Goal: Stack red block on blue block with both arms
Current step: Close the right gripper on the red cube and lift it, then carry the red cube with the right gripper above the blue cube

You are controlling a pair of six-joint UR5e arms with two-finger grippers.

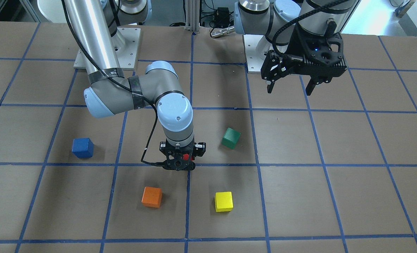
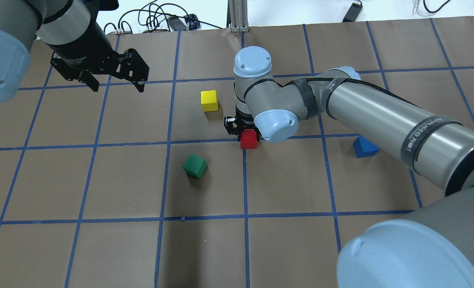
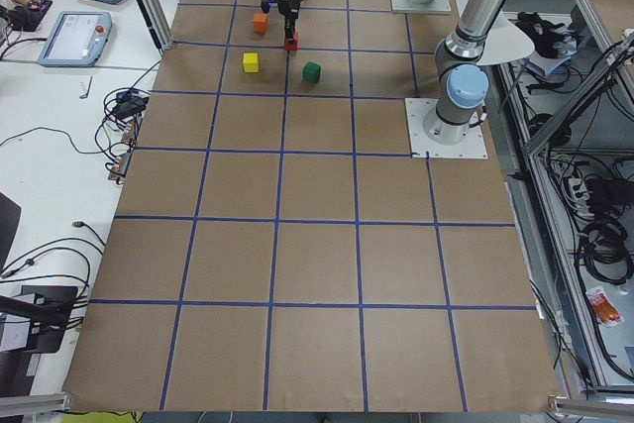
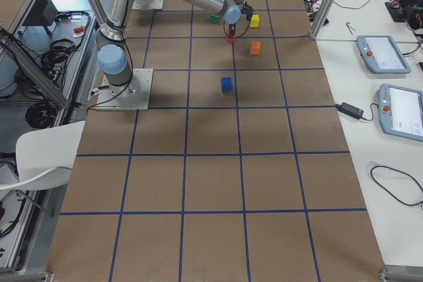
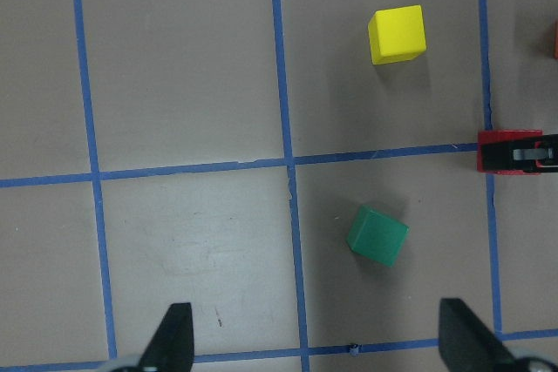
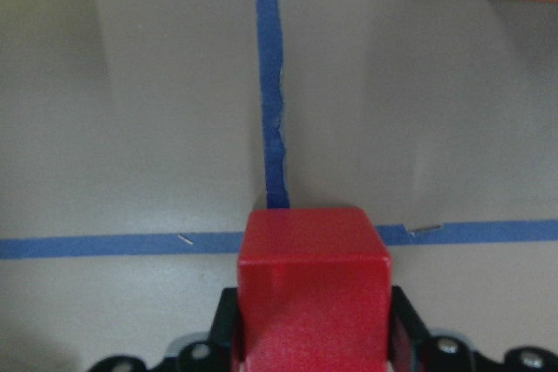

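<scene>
The right end effector (image 1: pixel 181 159) pinches the small matte red cube (image 2: pixel 248 140) near the matte green cube (image 2: pixel 195 165); the left end effector (image 1: pixel 288 90) hangs spread.

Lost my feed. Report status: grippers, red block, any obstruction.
Left gripper open, empty, raised. Right gripper shut on red block, down low. Blue block bare, standing apart. Nothing between them; orange block off to one side.
</scene>
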